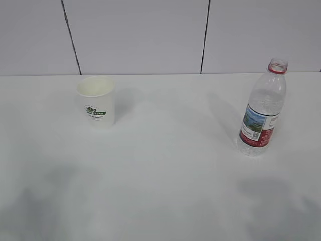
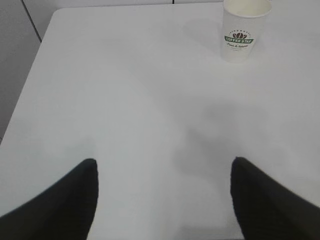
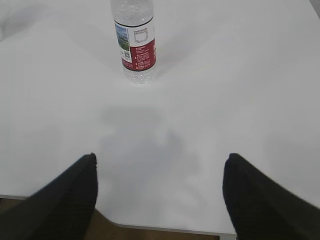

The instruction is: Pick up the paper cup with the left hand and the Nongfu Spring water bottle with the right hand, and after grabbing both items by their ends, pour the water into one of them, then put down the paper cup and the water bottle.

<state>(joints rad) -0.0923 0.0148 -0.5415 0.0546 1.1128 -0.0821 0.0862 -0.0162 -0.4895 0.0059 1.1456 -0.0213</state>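
Left hand (image 2: 162, 200) black jaws spread wide, holding nothing, above bare white table (image 2: 125, 100) near its left edge, paper cup (image 2: 243, 31) upright well ahead, right hand (image 3: 159, 197) likewise wide and empty over the near edge, clear ribbed Nongfu Spring water bottle (image 3: 135, 42) upright, uncapped, far ahead

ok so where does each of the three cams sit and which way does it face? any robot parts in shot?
Exterior: raised, slanting down across the white table toward the panelled wall; shows the paper cup at left and the water bottle at right; no robot parts.
Left wrist: above the table's near part, facing forward; left gripper open, empty; cup far ahead, right of centre.
Right wrist: over the table's near edge, facing forward; right gripper open, empty; bottle ahead, left of centre.
Shared: exterior and left wrist both show the cup; exterior and right wrist, the bottle.
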